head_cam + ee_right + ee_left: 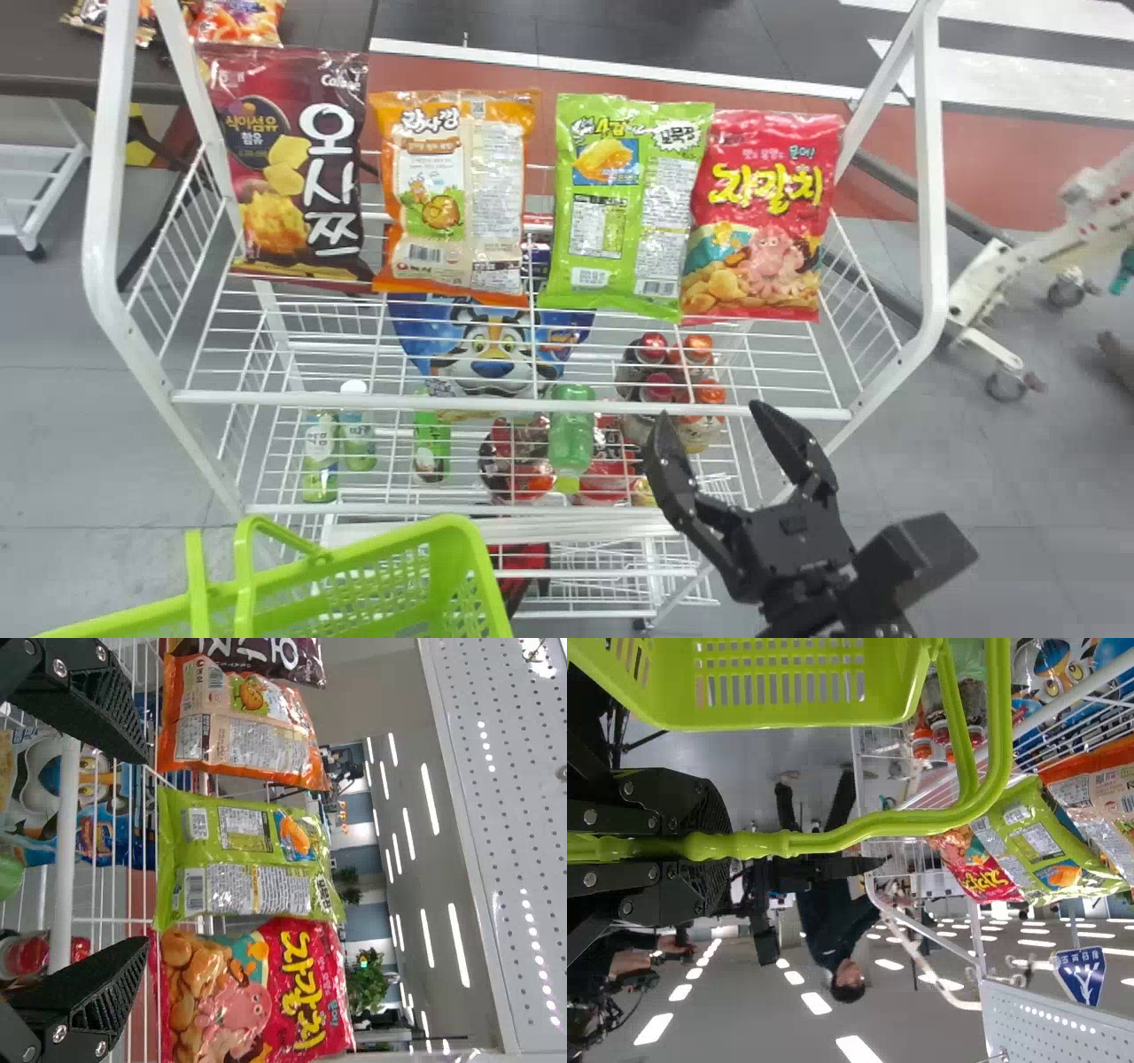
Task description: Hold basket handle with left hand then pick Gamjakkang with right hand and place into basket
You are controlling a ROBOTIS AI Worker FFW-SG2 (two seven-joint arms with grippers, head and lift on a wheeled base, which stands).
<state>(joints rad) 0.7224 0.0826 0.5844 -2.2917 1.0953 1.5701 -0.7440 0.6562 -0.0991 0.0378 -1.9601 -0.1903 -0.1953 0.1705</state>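
In the head view, the orange Gamjakkang (456, 190) stands at 11 o'clock on the white rack (514, 409). At 4 o'clock is the right hand (713, 416), opened widely, with nothing inside. The left hand (709, 846) is closed around the handle (877, 826) of the basket (372, 580), at 7 o'clock.

Grey floor (1019, 461) spreads around the right gripper (709, 415), with a red band (1001, 164) and white stripes (1019, 75) well ahead of it. Far ahead to its left stands a dark table (44, 44). In the right wrist view, ceiling lights (430, 797) glow in rows and a leafy plant (368, 988) stands.
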